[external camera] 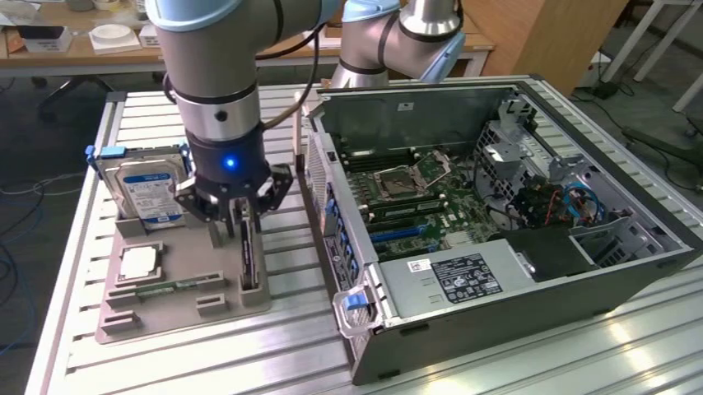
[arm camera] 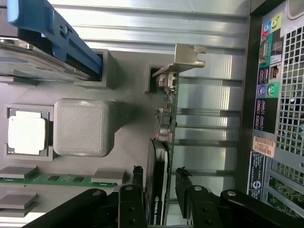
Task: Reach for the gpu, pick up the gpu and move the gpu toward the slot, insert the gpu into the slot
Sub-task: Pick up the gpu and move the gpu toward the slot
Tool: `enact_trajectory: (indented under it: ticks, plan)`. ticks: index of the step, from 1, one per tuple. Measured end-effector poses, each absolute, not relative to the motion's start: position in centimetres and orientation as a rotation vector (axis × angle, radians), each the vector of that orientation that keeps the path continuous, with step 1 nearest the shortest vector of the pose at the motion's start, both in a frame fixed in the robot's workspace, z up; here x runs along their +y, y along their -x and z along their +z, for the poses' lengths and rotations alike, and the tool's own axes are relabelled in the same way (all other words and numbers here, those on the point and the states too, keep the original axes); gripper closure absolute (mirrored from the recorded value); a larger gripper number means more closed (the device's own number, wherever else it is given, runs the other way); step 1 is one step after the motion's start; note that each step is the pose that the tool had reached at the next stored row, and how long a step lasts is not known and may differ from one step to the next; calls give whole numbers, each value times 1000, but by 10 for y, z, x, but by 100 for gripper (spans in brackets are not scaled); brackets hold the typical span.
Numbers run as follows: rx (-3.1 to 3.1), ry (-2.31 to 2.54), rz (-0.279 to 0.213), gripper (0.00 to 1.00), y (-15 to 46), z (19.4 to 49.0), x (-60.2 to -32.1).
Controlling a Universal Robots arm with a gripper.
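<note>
Gpu (arm camera: 159, 156) stands on edge in a grey holder (external camera: 165, 309) on the bench (external camera: 291, 354), so the hand (external camera: 244, 230), jaws apart, straddles it, not yet clamped.

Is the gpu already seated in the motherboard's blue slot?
No, the gpu stands on edge in the grey holder, straddled by the open gripper.

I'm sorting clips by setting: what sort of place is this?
Probably a robotics lab or workshop set up for PC assembly: a robot arm works over a slatted metal table, an open computer case lies on it, and a grey tray holds loose parts such as a hard drive.
</note>
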State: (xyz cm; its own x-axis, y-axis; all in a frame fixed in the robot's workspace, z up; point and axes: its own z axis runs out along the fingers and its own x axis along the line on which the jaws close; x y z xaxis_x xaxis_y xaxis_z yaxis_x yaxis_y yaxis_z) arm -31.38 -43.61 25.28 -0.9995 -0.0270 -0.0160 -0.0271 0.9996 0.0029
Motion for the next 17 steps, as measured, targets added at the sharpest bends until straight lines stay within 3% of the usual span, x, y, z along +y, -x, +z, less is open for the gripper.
enact_trajectory:
  ticks: [17]
  plan:
    - [3126, 17, 4, 59, 313, 244, -436]
